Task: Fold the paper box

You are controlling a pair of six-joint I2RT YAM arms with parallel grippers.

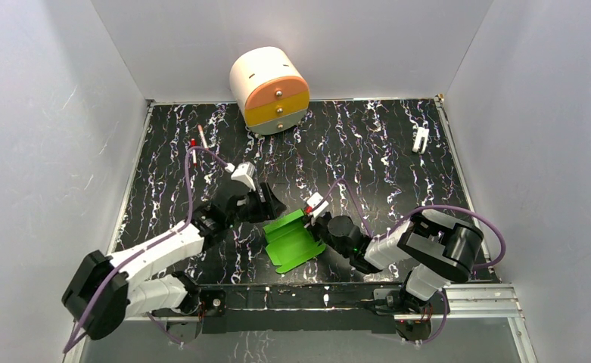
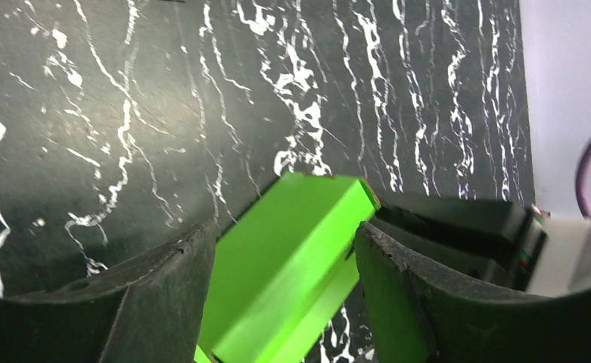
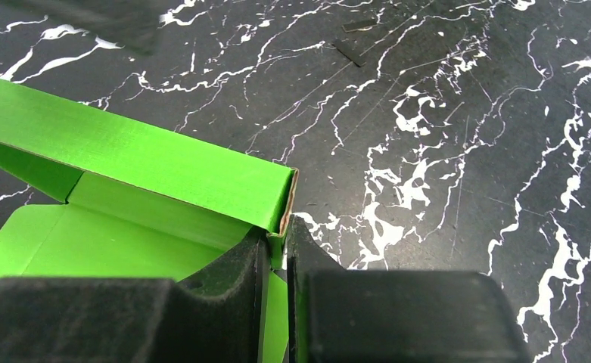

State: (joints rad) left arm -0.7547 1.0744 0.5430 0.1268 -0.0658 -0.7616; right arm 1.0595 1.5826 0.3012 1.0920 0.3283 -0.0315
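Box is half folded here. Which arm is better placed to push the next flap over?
Left, probably. The right gripper is shut on a wall of the paper box, anchoring it; the left gripper is open, straddling the box's raised end.

Left claw wide, right claw tight.

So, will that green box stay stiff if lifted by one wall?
Probably not: the paper box is thin card with open creased flaps, so it would likely flex. It looks light, so a push would probably slide it. The right pincer pinches only one thin wall, which may bend.
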